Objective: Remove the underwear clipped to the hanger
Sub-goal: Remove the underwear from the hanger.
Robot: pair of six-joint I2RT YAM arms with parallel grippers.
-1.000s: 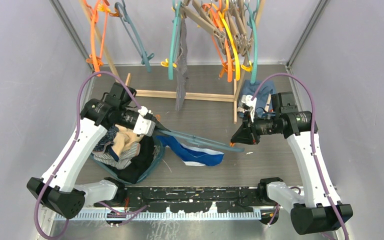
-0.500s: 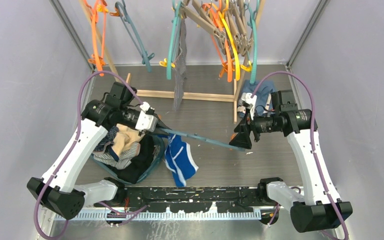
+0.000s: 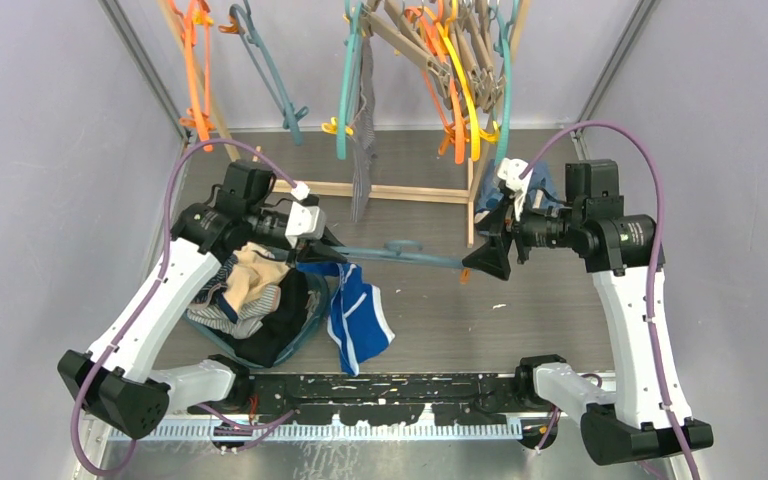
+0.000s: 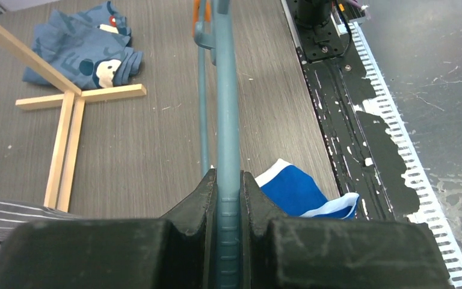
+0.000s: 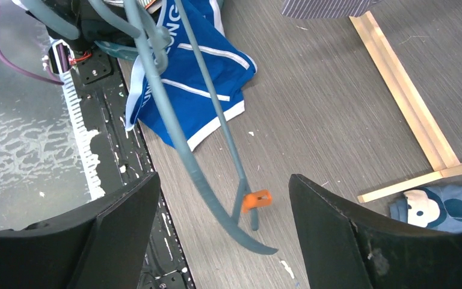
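Note:
My left gripper [image 3: 325, 240] [image 4: 227, 180] is shut on one end of a teal hanger [image 3: 400, 255] [image 4: 225, 90] [image 5: 219, 114], which it holds level above the table. A bright blue underwear [image 3: 360, 315] [image 4: 295, 192] [image 5: 231, 69] with white trim hangs from the hanger's left end. Whether a clip still holds it, I cannot tell. My right gripper [image 3: 485, 262] [image 5: 224, 176] is open wide, just off the hanger's free end. An orange clip [image 5: 257, 199] at that end holds nothing.
A basket [image 3: 303, 338] heaped with garments stands under the left arm. A blue cartoon-face garment [image 3: 537, 186] [image 4: 84, 51] lies by the wooden rack base [image 3: 380, 190] [image 5: 397, 90]. A grey striped garment [image 3: 363, 150] and several hangers hang from the rack at the back.
The right gripper has opened and drawn back from the hanger's end. The blue underwear has dropped off that end and swung left beside the basket. The left gripper has moved the hanger slightly farther back.

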